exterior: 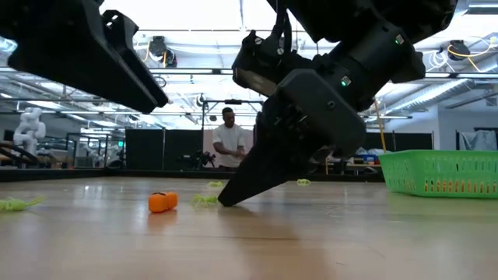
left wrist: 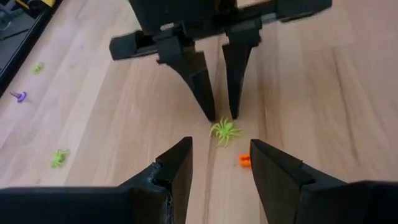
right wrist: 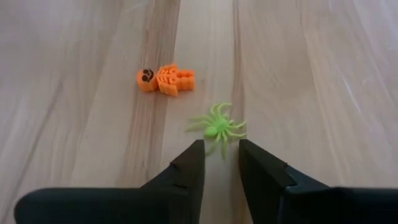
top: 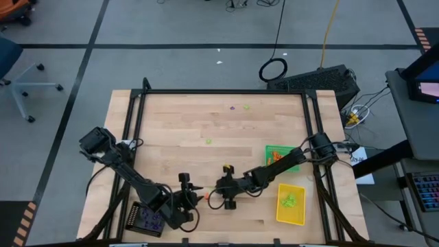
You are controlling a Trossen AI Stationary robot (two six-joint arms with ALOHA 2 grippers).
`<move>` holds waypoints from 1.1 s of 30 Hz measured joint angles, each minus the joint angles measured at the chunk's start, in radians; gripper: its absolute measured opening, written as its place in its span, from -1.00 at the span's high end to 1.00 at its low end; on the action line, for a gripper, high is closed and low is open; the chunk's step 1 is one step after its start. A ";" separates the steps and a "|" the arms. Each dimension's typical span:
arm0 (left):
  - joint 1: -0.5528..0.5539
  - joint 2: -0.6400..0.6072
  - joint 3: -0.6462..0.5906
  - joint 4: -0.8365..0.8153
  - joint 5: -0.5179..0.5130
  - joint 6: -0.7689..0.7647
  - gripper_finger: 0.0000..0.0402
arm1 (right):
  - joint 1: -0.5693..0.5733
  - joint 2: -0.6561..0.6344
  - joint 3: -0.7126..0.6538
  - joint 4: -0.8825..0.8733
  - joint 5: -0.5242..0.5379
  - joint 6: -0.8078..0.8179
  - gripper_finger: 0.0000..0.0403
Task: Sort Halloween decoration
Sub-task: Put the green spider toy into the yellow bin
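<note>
A lime green spider [right wrist: 217,129] and an orange skeleton figure [right wrist: 165,79], two pieces of the Halloween decoration, lie flat on the wooden table near its front middle. My right gripper [right wrist: 221,155] slants down at the spider with a narrow gap between its fingers; the spider's legs reach into that gap. In the left wrist view the right gripper's tips stand just beyond the spider [left wrist: 225,130]. My left gripper [left wrist: 217,162] faces it from the other side, open and holding nothing, with the orange figure [left wrist: 244,161] beside one of its fingers. My right gripper comes at the spider's legs [right wrist: 219,144] slanting down from the table's right, a fingertip [exterior: 226,202] down at the table top. The spider lies flat on the wood. Whether the fingers touch it I cannot tell.
A green tray [top: 269,149] and a yellow tray [top: 280,216] stand at the right, a black tray [top: 135,214] at the front left. Loose trinkets lie farther back: purple [top: 232,107], green [top: 246,106], green [top: 208,141]. A person [exterior: 229,140] stands beyond the table.
</note>
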 joint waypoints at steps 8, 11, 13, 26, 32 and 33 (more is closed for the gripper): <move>0.016 0.003 0.000 0.043 0.006 0.027 0.22 | -0.005 0.054 0.003 0.074 0.008 0.001 0.57; 0.015 0.003 0.000 0.043 0.007 0.027 0.22 | -0.013 0.055 0.003 0.064 -0.018 0.013 0.62; 0.015 0.003 0.000 0.042 0.007 0.027 0.22 | -0.014 0.053 0.003 0.063 -0.022 0.008 0.71; 0.015 0.003 0.002 0.077 0.007 0.030 0.22 | 0.003 0.037 -0.001 0.089 -0.030 -0.109 0.99; 0.015 0.003 0.025 0.085 0.006 0.060 0.22 | 0.030 -0.057 -0.005 0.018 -0.070 -0.144 1.00; 0.015 0.003 0.027 0.085 0.006 0.059 0.22 | 0.034 -0.077 -0.004 0.002 -0.068 -0.144 1.00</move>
